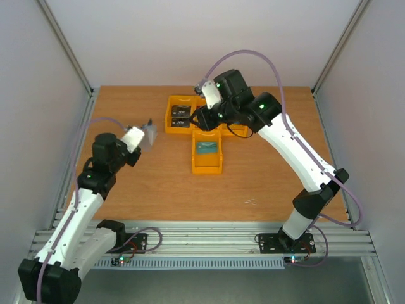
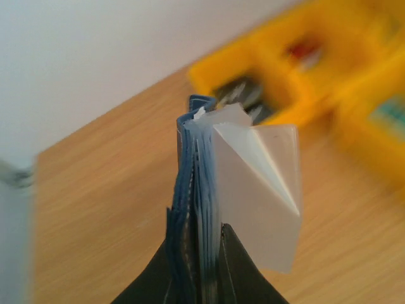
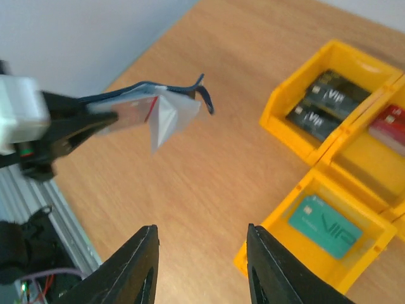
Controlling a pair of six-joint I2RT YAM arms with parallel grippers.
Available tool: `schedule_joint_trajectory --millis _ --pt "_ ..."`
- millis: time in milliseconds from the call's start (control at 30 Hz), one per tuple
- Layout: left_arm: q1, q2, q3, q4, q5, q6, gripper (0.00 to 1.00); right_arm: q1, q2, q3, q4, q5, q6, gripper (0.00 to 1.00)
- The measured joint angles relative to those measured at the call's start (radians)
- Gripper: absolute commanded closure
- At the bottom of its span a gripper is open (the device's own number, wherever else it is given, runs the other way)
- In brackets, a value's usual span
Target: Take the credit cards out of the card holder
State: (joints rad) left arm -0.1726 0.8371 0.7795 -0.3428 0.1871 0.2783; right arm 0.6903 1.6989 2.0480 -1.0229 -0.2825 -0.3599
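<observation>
So the card holder (image 2: 190, 190) is pinched by left gripper (image 2: 202, 256), held above table (image 1: 266, 183); right gripper (image 3: 201, 231) is spread, empty. Credit cards (image 3: 324, 226) are seen in yellow bins (image 3: 273, 117). Holder could be yanked loose if a sleeve's tugged w/ force.

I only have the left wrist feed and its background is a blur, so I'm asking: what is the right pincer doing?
Observer: The right pincer is open and empty, hovering near the yellow bins.
Operator: Any cards in those bins?
Observer: A teal VIP card lies alone in one bin.
Operator: Others?
Observer: Two dark VIP cards share another bin.
</observation>
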Motion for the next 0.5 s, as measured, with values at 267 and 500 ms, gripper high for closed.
schedule_joint_trajectory --millis 267,500 --pt "-0.02 0.05 0.009 -0.16 -0.309 0.505 1.0 0.135 -0.047 -0.169 0.08 -0.06 0.047 0.64" --pt "-0.039 0.047 0.222 -0.323 -0.163 0.259 1.0 0.21 -0.038 -0.211 0.258 -0.204 0.137 0.68"
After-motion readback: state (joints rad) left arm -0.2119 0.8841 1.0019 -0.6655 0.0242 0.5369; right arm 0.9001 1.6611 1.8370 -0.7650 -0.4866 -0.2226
